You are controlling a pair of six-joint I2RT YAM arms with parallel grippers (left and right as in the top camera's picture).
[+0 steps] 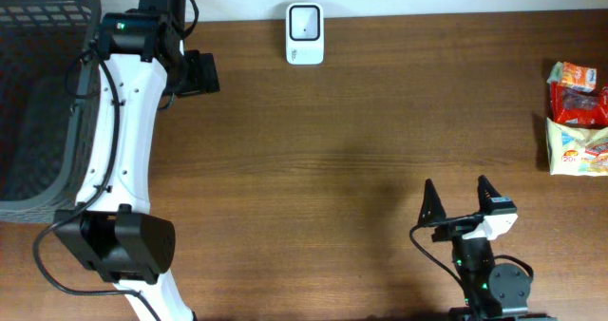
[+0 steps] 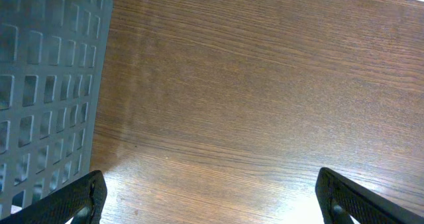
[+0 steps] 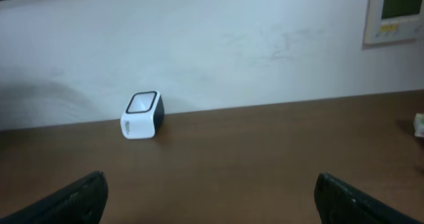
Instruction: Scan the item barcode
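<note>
Left gripper (image 2: 209,191) and right gripper (image 1: 456,196) both released, empty; snack packets (image 1: 577,118), print illegible, far right.

Table (image 1: 332,150): carries every item listed below.
Scanner (image 1: 305,34): on the table at its far edge, about midway along, just before the wall.
Basket (image 1: 38,93): at the left end, running from the far edge toward the near side.
Left arm (image 1: 119,141): alongside the basket's right wall.
Left gripper (image 2: 209,184): above bare table, basket to its left, scanner off to its right.
Snack packets (image 1: 578,117): at the right edge, one behind the other, touching.
Right gripper (image 1: 455,183): near edge, right of centre, well apart from the scanner and the packets.
</note>
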